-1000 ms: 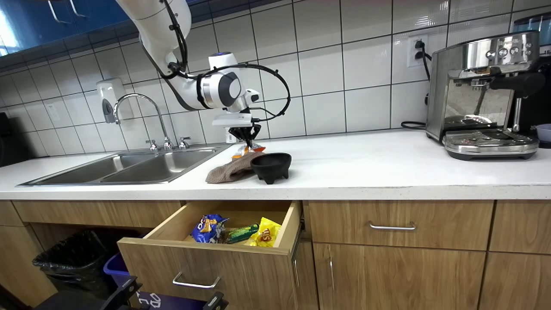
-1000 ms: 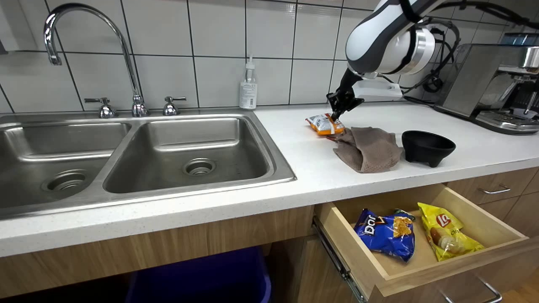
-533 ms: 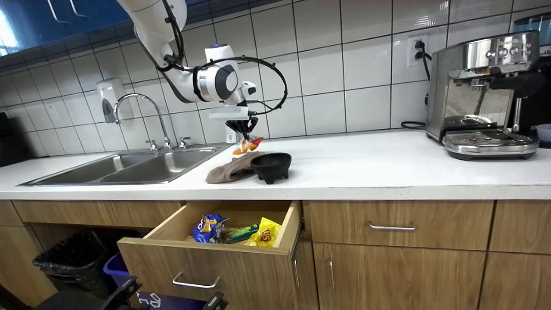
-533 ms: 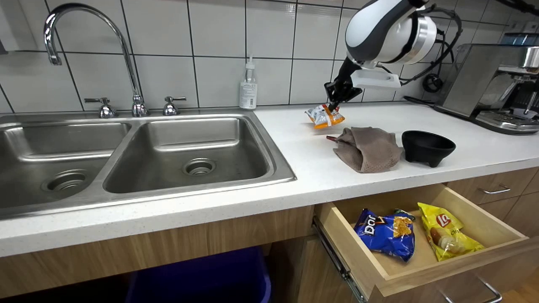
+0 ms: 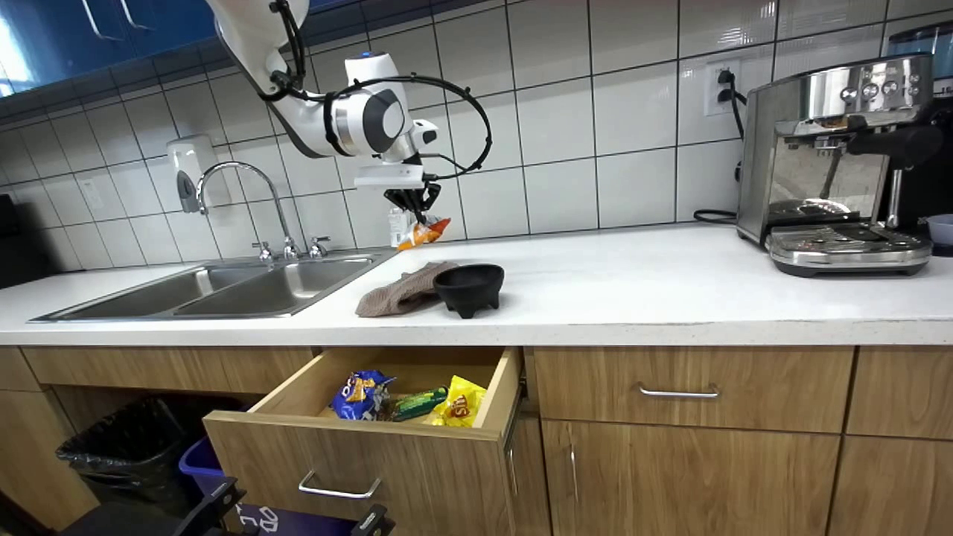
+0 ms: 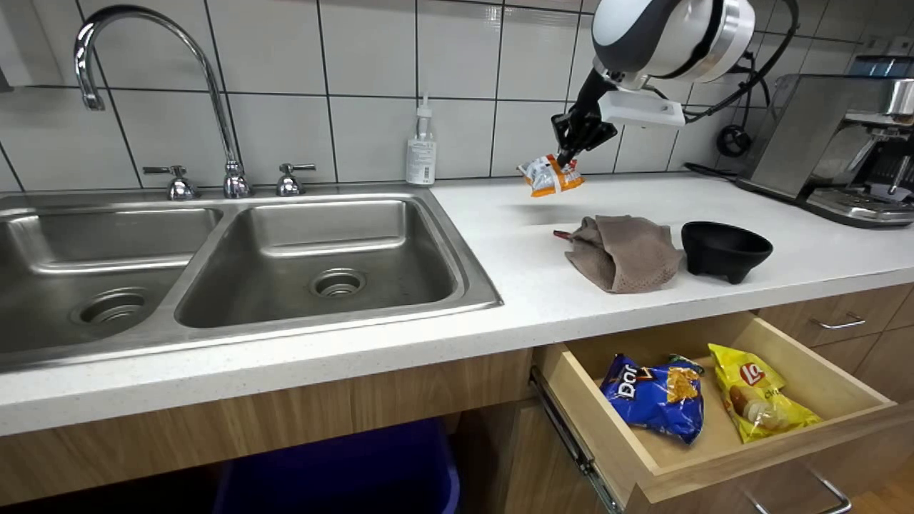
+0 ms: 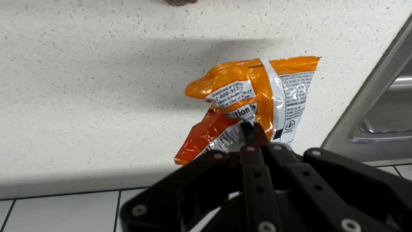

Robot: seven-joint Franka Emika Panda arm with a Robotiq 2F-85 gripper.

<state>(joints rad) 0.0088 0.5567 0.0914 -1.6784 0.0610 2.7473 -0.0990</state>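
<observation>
Starting at the left, I am watching the sink [image 6: 475,289], which is sitting in the left part of the desk [image 6: 518,264], its faucet [image 6: 235,182] rising near the back edge. A bin [image 6: 343,471] is standing under the front edge there. A bottle [image 6: 421,160] is standing just beside the sink's back right corner. To its right, the orange bag [image 7: 264,90] is hanging above the desk, off the surface and nearer the back edge than the front. I am gripping it with the fingers [image 7: 252,161]; in the wrist view their tips are pinching it near its middle, and its film is creasing around them.

Farther forward, a cloth [image 6: 632,250] is lying crumpled, and a reddish tip [image 6: 562,234] is showing at its left; I am not able to tell what that is. Just right of the cloth, a bowl [image 6: 725,246] is standing upright near the front edge. Below that edge, a drawer [image 5: 402,454] is standing open: a blue bag [image 6: 653,400] is lying at its left, a yellow bag [image 6: 760,400] at its right, and in an exterior view a green pack [image 5: 419,403] is showing between them. Farther right, a coffee machine [image 6: 800,135] is standing toward the desk's back edge.
</observation>
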